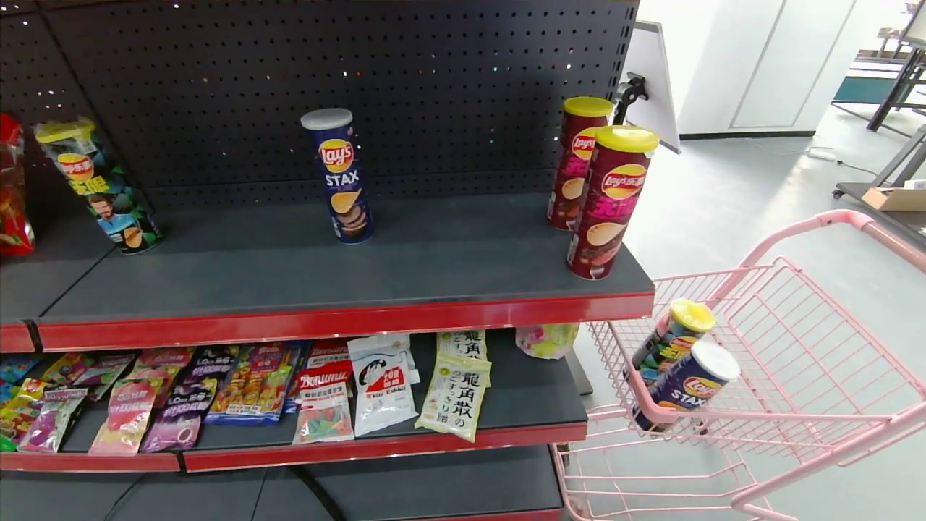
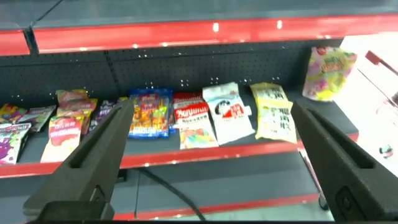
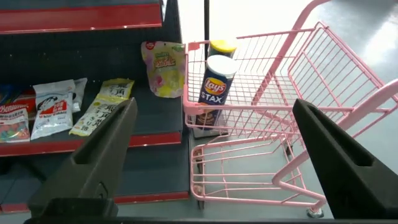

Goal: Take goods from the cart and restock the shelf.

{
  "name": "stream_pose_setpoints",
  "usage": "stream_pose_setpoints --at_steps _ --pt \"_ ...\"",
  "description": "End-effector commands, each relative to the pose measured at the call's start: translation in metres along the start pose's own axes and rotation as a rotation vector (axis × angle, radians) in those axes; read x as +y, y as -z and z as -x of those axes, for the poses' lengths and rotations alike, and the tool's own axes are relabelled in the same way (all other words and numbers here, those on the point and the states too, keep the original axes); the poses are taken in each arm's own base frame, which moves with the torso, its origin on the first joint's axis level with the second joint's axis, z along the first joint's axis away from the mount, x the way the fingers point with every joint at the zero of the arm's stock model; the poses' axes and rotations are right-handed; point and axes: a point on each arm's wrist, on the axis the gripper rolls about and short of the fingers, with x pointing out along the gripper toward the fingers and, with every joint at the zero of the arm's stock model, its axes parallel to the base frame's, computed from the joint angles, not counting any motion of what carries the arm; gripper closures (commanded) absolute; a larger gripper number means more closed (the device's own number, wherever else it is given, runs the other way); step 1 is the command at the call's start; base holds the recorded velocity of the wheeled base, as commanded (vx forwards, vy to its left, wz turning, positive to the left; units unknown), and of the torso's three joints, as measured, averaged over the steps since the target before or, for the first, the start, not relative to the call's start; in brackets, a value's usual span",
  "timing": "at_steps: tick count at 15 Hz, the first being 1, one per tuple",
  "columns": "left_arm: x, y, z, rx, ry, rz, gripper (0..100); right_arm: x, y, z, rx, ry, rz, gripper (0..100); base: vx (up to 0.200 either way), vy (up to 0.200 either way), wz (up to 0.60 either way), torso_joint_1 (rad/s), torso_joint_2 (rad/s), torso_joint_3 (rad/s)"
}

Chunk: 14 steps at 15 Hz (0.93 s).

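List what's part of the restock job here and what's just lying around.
Job: pink cart, its blue can and yellow-lidded can, top shelf, left gripper and right gripper, both open.
Lying about: snack bags on the lower shelf, cans already on the top shelf, cardboard box beyond the cart.

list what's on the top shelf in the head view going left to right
red bag → tilted dark can with yellow lid → blue can with grey lid → front maroon can with yellow lid
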Motion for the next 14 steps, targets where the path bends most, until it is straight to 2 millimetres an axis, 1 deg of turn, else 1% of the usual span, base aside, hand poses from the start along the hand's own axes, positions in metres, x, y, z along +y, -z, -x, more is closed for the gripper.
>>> stream_pose_setpoints --at_steps 1,2,3,11,14 --pt "0.0000 0.0001 -0.0001 0.001 0.000 -0.001 0 0.0000 0.0002 -0.0001 0.003 0.000 0.001 0 0.200 0.000 0.00 0.002 0.01 0.002" --pt "0.0000 0.0001 -0.0001 0.001 0.000 0.001 0 0.0000 0.0000 -0.0001 0.001 0.000 0.001 0 0.200 0.000 0.00 0.012 0.00 0.002" --pt "0.0000 0.0001 -0.0001 0.001 0.000 0.002 0 0.0000 0.0000 -0.0001 0.001 0.000 0.001 0 0.000 0.000 0.00 0.000 0.00 0.000" --pt "0.0000 0.0001 -0.0001 0.001 0.000 0.002 0 0.0000 0.0002 -0.0001 0.003 0.001 0.001 0 0.000 0.000 -0.60 0.003 0.00 -0.002" --pt "0.0000 0.0001 -0.0001 0.001 0.000 0.002 0 0.0000 0.0002 -0.0001 0.003 0.001 -0.001 0 0.000 0.000 0.00 0.000 0.00 0.000"
